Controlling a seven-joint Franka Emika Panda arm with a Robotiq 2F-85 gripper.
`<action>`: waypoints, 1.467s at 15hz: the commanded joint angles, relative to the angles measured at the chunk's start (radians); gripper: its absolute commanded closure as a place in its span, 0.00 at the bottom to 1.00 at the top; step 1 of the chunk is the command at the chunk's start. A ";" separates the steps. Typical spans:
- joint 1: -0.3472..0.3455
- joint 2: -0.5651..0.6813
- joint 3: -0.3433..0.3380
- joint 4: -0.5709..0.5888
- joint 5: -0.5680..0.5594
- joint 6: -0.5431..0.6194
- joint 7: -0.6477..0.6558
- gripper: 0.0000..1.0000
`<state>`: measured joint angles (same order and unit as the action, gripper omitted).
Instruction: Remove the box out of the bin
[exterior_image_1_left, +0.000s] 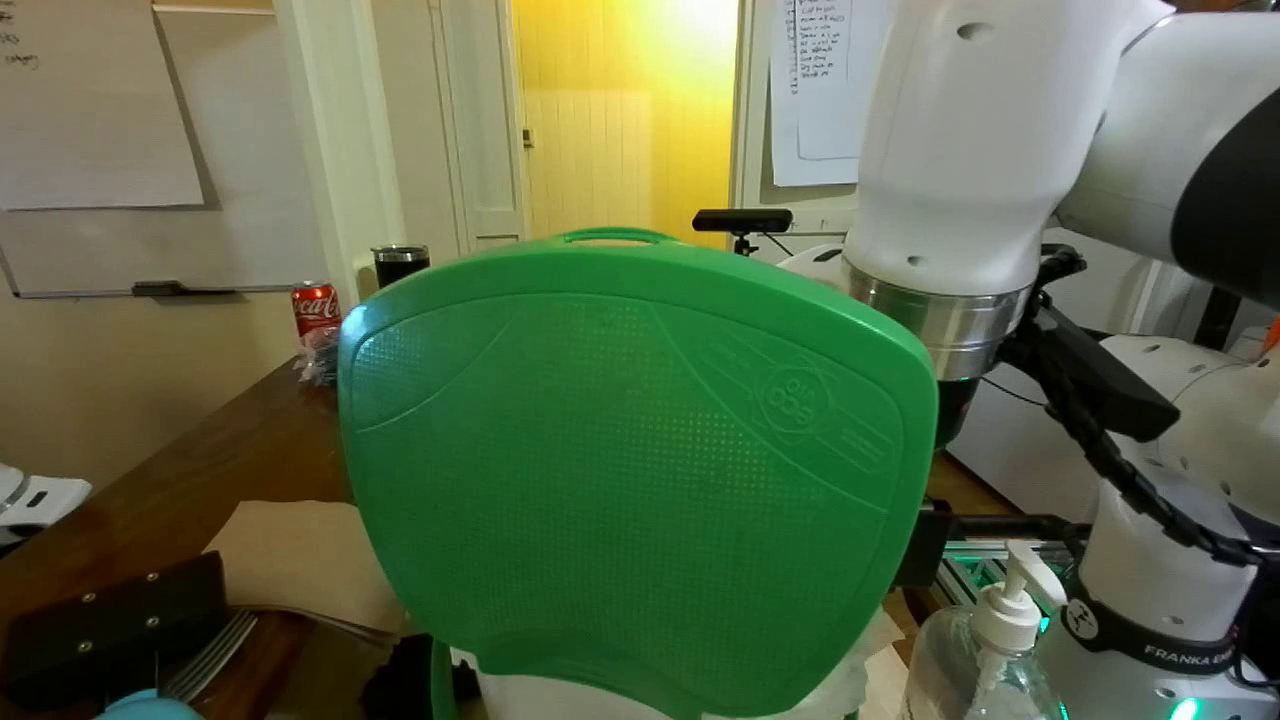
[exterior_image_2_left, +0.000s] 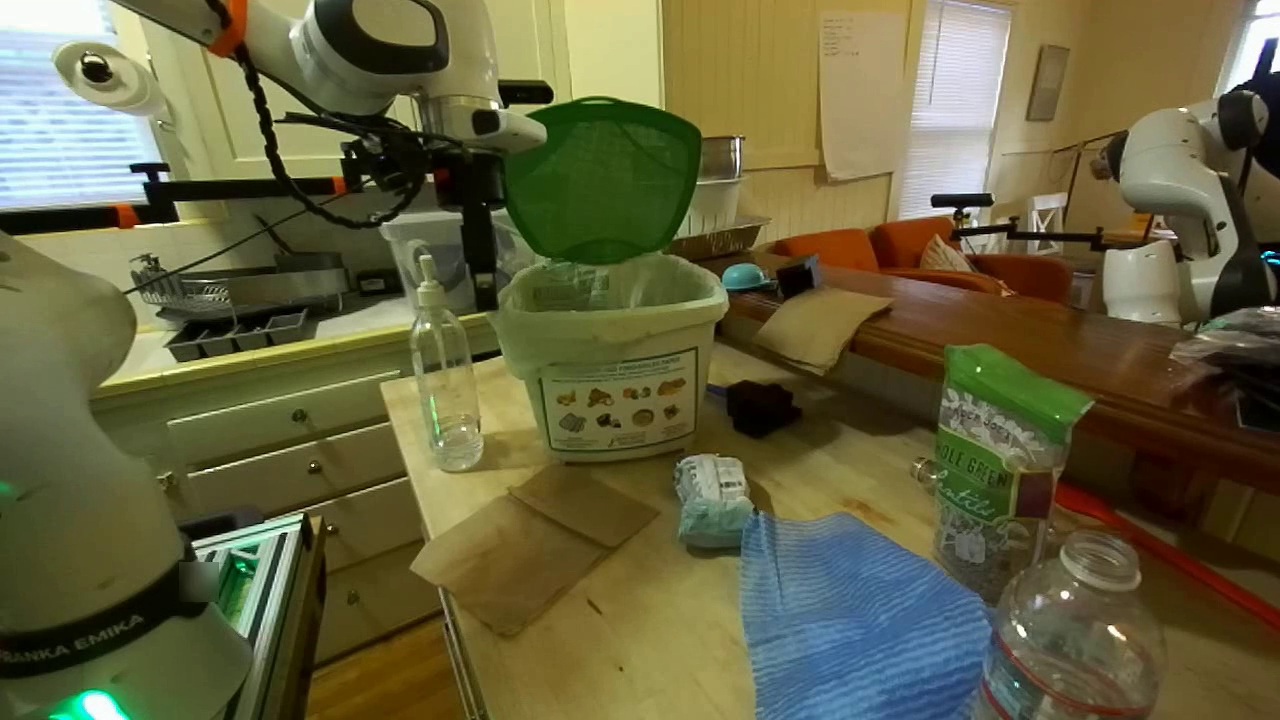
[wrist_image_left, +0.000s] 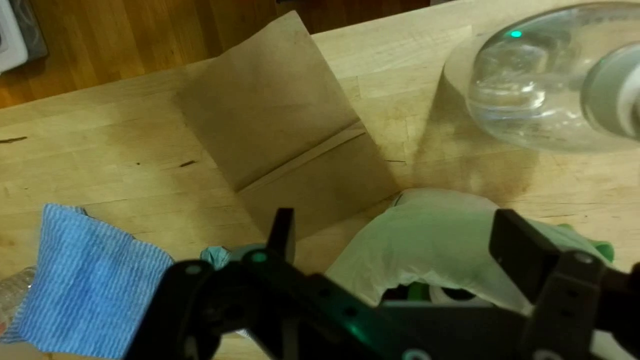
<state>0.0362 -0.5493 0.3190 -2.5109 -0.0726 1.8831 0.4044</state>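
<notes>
The bin (exterior_image_2_left: 610, 335) stands on the table in an exterior view, its green lid (exterior_image_2_left: 605, 180) raised and its rim covered by a thin pale liner. In an exterior view the lid (exterior_image_1_left: 640, 450) hides the inside of the bin and my gripper. In the wrist view the liner-covered rim of the bin (wrist_image_left: 440, 235) lies between and below my fingers; a dark, a green and a round white thing show inside. No box can be made out. My gripper (wrist_image_left: 395, 220) is open and empty. In an exterior view the gripper (exterior_image_2_left: 482, 280) points down at the bin's rim, near the pump bottle.
The clear pump bottle (exterior_image_2_left: 447, 390) stands close beside the bin and also shows in the wrist view (wrist_image_left: 530, 95). Brown paper (exterior_image_2_left: 530, 550), a crumpled packet (exterior_image_2_left: 714, 500), a blue cloth (exterior_image_2_left: 860, 620), a lentil bag (exterior_image_2_left: 1000, 460) and a plastic bottle (exterior_image_2_left: 1075, 630) are on the table.
</notes>
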 joint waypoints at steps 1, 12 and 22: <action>0.045 -0.027 -0.057 -0.002 0.027 0.007 -0.028 0.00; 0.004 -0.054 -0.061 -0.023 -0.078 0.191 0.012 0.00; -0.057 0.059 -0.073 -0.078 -0.148 0.585 -0.003 0.00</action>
<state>-0.0150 -0.5277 0.2533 -2.5740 -0.1984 2.3679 0.4068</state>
